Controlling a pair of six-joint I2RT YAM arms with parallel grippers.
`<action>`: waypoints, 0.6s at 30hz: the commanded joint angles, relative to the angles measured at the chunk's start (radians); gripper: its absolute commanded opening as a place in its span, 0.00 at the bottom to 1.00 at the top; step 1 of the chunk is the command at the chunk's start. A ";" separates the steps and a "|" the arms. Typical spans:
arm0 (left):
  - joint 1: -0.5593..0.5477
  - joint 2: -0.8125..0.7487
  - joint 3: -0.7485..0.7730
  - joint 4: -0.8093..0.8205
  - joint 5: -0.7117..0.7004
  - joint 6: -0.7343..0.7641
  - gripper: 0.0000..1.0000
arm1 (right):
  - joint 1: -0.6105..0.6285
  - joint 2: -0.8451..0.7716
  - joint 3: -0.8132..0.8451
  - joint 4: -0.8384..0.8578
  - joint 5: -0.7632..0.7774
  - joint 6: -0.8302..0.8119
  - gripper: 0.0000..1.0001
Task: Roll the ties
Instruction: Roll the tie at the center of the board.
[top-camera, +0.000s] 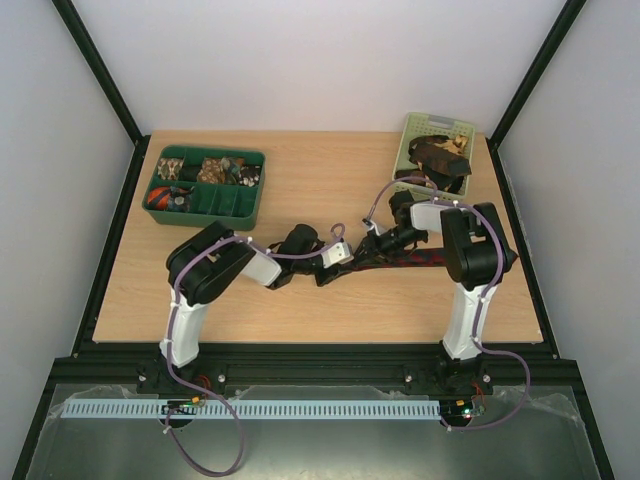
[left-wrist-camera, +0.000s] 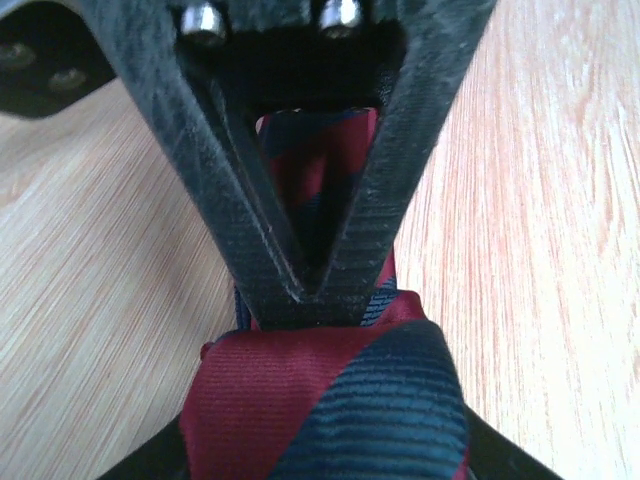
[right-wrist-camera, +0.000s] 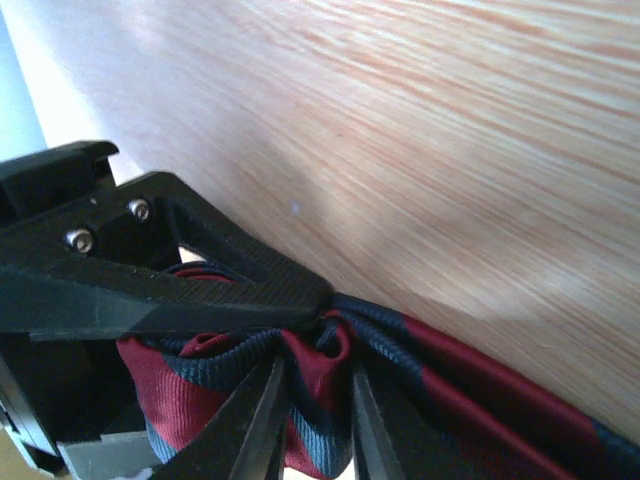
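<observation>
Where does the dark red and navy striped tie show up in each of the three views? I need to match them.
Top external: the striped tie lies just right of centre on the tabletop.
Left wrist: the tie fills the bottom centre, pinched at the left gripper.
Right wrist: the tie runs along the bottom, bunched in the right gripper.
Shared landmark: the pale wood-grain tabletop under the tie in all three.

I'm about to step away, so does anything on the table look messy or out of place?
Only the tie: it is bunched into folds where the right gripper pinches it, not flat. The left gripper clamps it too. Nothing looks spilled or damaged.
</observation>
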 joint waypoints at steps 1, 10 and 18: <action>0.015 -0.012 -0.049 -0.217 -0.069 0.031 0.31 | 0.004 -0.008 -0.025 -0.060 0.079 -0.013 0.24; 0.024 -0.048 -0.021 -0.495 -0.144 0.082 0.29 | 0.010 -0.076 0.002 -0.132 -0.017 -0.014 0.58; 0.017 -0.043 0.006 -0.555 -0.164 0.076 0.29 | 0.026 -0.066 0.046 -0.114 -0.088 0.029 0.48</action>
